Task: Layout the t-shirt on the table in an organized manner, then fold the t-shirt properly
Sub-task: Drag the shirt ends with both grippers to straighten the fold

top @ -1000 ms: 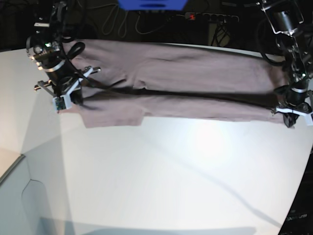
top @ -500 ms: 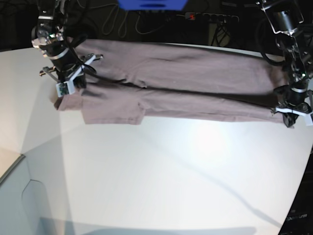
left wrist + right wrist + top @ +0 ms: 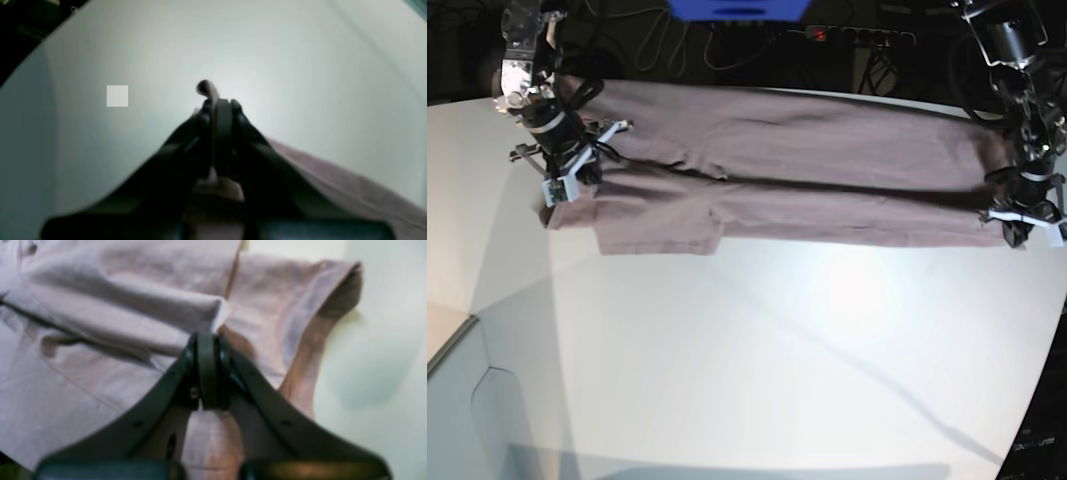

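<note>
Desk (image 3: 757,350): white, matte, curved edge, most of its near part bare, glare patch right of centre in the base view. T-shirt (image 3: 807,165): dusty mauve, spread as a long band across the far part of the desk, folded lengthwise along a dark crease that runs side to side; a sleeve sticks out toward the near side at the base view's left end. Both ends of the cloth are gripped. Right arm, on the base view's left: right pincer (image 3: 567,175) is clamped narrow on the t-shirt at the sleeve end; its wrist view shows the fingers (image 3: 208,373) pressed together on a bunched ridge of fabric, with the open sleeve mouth just beside them and the desk beyond. Left arm, on the base view's right: left pincer (image 3: 1024,215) sits at the opposite end, near the desk edge, closed narrow on the t-shirt; the left wrist view shows a thin strip of cloth (image 3: 208,91) curling out above the pressed-together fingertips, more mauve fabric trailing off to lower right. Cables and a blue object (image 3: 739,9) lie behind the desk, in the dark.
</note>
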Tool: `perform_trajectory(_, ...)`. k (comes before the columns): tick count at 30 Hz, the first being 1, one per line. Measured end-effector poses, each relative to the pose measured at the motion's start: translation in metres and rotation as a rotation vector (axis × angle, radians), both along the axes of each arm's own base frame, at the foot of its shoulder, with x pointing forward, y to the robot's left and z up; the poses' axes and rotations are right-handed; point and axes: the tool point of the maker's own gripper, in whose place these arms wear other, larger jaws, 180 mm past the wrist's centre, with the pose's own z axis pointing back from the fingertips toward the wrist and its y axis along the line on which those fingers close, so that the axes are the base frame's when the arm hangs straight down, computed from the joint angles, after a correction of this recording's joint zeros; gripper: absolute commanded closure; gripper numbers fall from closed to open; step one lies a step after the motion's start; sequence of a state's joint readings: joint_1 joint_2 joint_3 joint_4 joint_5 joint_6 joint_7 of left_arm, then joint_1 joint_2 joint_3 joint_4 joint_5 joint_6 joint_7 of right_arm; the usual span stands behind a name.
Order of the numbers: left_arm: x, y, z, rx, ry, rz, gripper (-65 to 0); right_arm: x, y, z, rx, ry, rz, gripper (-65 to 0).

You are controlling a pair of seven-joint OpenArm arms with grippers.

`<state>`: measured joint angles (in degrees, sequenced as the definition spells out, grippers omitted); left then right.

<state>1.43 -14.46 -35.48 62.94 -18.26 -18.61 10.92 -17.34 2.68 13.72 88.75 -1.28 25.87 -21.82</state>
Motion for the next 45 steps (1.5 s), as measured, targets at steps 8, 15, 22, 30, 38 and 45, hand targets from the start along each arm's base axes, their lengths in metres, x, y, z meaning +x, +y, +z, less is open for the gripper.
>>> perform_trajectory(8, -0.006, 0.003, -0.003, 0.006, 0.012, 0.002, 0.0, 0.000, 0.000, 0.000, 0.000, 0.000, 0.000, 0.0)
perform_trajectory(15, -0.010, 0.002, -0.015, -0.014, 0.038, 0.009, 0.0, 0.000, 0.000, 0.000, 0.000, 0.000, 0.000, 0.0)
perform_trajectory(22, -0.017, 0.000, -0.029, -0.036, 0.069, 0.017, 0.0, -0.002, -0.005, -0.001, -0.019, 0.014, 0.013, -7.9)
perform_trajectory(30, -0.018, -0.001, -0.030, -0.036, 0.072, 0.017, 0.0, -0.003, -0.009, 0.005, -0.038, 0.004, 0.013, -30.2)
perform_trajectory(38, -0.018, -0.001, -0.030, -0.036, 0.073, 0.016, 0.0, 0.013, -0.029, 0.055, -0.070, -0.139, -0.072, -31.1)
perform_trajectory(45, -0.018, -0.001, -0.030, -0.036, 0.071, 0.017, 0.0, 0.054, -0.022, 0.064, -0.046, -0.198, -0.056, -31.1)
